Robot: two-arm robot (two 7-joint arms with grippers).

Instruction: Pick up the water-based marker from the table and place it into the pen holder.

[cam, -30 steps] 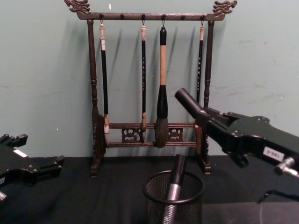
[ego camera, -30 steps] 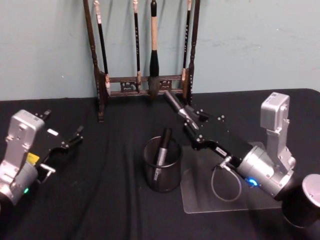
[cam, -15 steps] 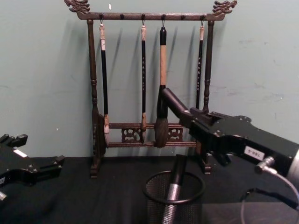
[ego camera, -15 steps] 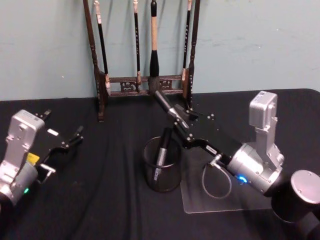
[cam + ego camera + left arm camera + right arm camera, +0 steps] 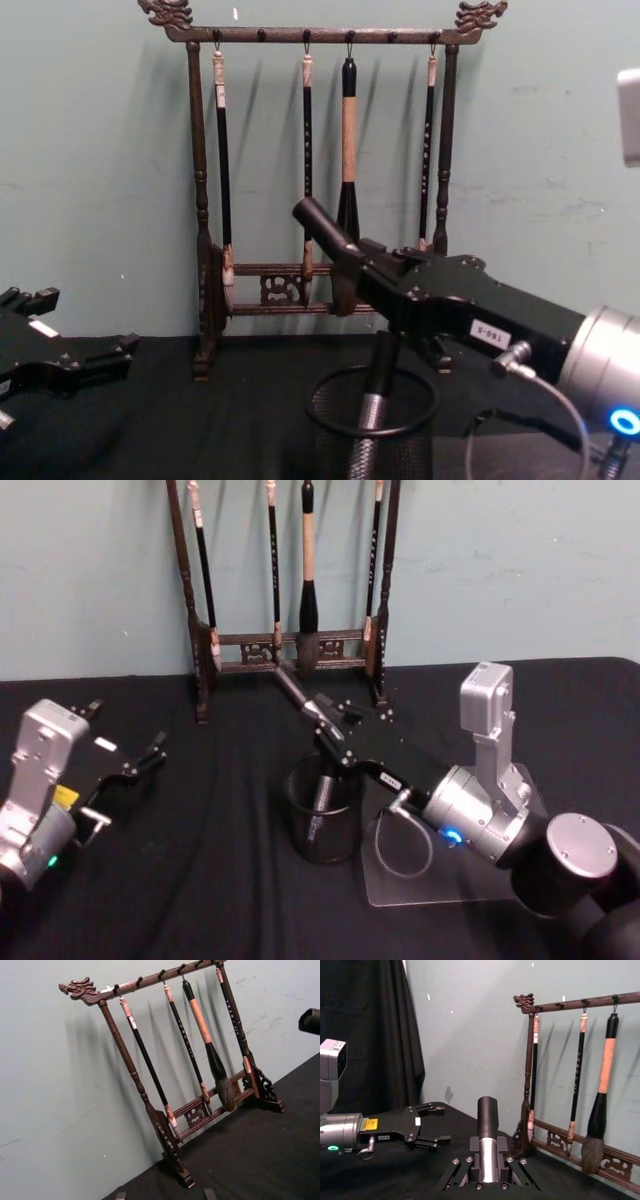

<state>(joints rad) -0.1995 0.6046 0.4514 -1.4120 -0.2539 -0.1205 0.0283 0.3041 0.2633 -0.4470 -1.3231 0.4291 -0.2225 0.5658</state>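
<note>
Since the right gripper (image 5: 330,720), clamped on the tilted marker (image 5: 292,687), has swung across and now hangs just above the pen holder (image 5: 300,832) on the table (image 5: 210,880), a drop-in likely follows; left gripper (image 5: 135,770) idles spread, well aside.

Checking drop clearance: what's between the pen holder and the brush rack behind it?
In the head view, the right gripper holding the marker, above the far rim of the pen holder. The left gripper idles left.
</note>
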